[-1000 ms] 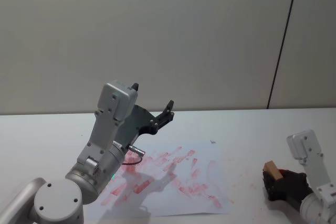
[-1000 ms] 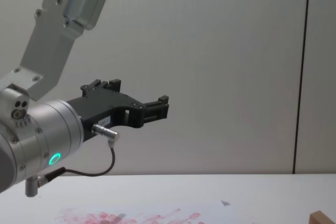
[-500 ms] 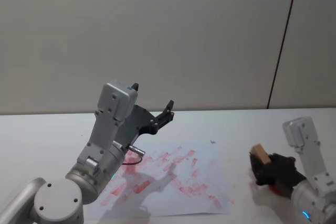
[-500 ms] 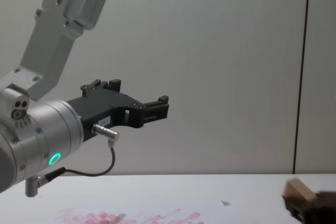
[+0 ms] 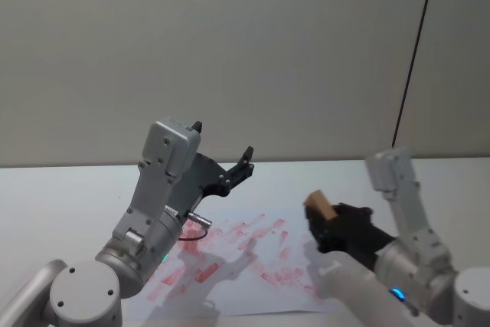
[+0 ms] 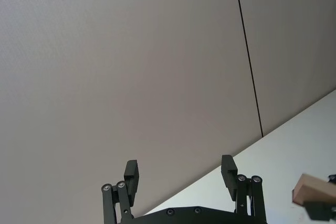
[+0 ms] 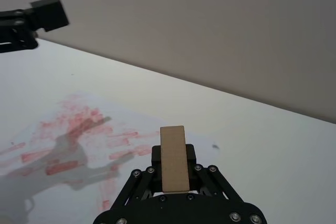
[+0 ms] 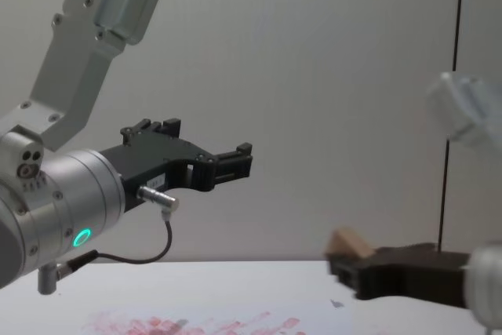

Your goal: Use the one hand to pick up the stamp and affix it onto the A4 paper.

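Sticking out lengthwise from the clamped right gripper [image 5: 325,226], the stamp [image 5: 319,204] is held aloft near the A4 paper's [image 5: 230,298] right edge, sheet lying below-left. Left gripper [image 6: 179,167] is parked raised, fingers spread.

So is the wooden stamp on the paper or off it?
Off: the small light-brown wooden stamp sits in the jaws of the black right gripper, above the white red-printed paper.
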Robot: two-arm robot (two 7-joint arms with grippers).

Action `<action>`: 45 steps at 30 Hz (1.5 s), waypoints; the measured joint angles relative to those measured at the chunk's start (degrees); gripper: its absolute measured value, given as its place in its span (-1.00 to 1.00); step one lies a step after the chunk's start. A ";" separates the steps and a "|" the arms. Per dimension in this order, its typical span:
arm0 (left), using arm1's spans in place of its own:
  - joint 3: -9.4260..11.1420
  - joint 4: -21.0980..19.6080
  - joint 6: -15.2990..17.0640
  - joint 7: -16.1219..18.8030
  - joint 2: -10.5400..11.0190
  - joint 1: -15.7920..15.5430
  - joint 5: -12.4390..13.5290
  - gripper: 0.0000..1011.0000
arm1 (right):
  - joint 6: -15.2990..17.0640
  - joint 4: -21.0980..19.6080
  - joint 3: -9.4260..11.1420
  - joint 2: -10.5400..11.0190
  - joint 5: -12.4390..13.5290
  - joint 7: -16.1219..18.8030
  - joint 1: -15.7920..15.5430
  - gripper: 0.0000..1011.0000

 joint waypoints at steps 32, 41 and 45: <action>0.00 0.00 0.00 0.01 0.00 0.00 0.00 0.98 | 13.45 12.58 -5.92 -8.81 -6.61 -1.03 7.09 -0.56; 0.00 0.00 0.00 0.00 0.00 0.00 0.00 0.98 | 14.13 13.74 -6.16 -9.22 -7.61 -1.51 7.39 -0.56; 0.00 0.00 0.00 0.00 0.00 0.00 0.00 0.98 | 14.27 13.96 -6.21 -9.28 -7.78 -1.60 7.46 -0.56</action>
